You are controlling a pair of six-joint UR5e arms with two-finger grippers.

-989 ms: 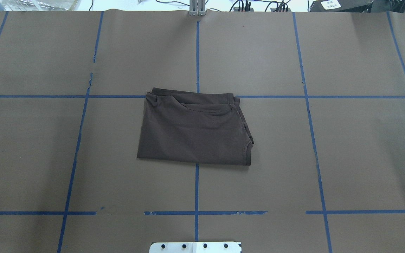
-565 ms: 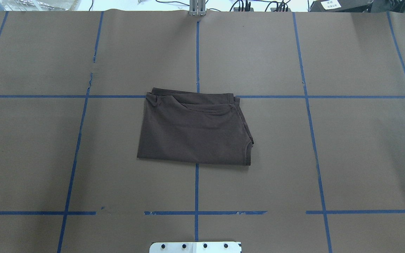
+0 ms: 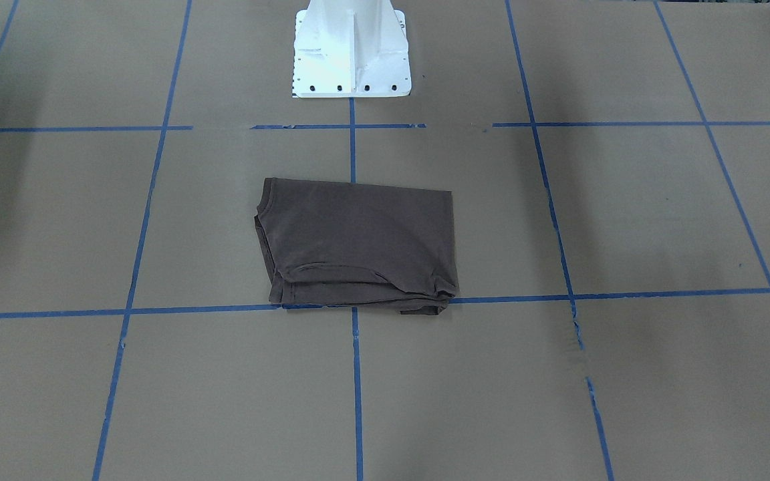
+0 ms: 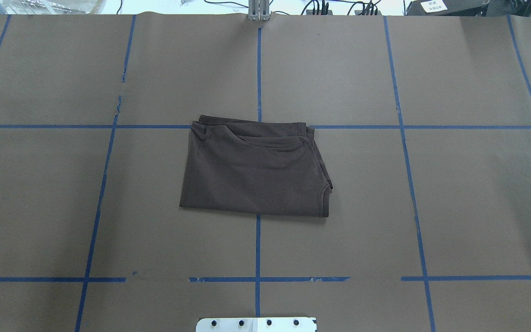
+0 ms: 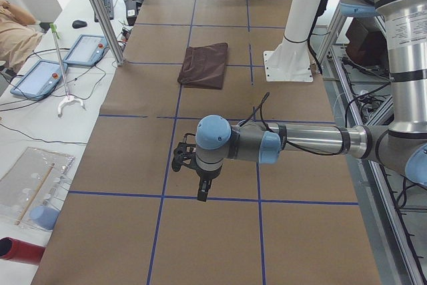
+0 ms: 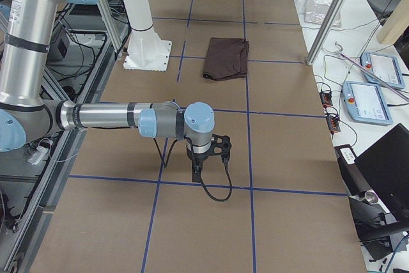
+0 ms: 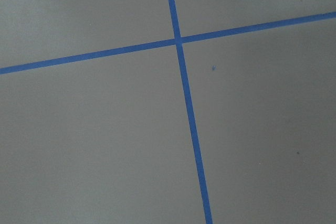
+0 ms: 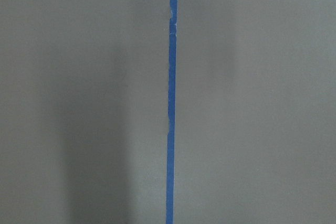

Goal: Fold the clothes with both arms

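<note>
Exterior left view: my left gripper hangs over the brown paper table, apparently pointing down; wide or narrow, I cannot tell. My right gripper hangs likewise at the opposite end, its jaws equally unreadable. The dark brown T-shirt lies folded, well apart from both, near the white pedestal.

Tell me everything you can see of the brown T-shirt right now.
The dark brown T-shirt lies folded into a compact, roughly rectangular stack of soft, matte fabric, flat on the brown paper table cover. Layered edges and a curved seam show along its far side, and what looks like a sleeve hem at its near right corner. It sits mid-table, its far edge covering a crossing of blue tape lines. Only the paper touches it.
</note>
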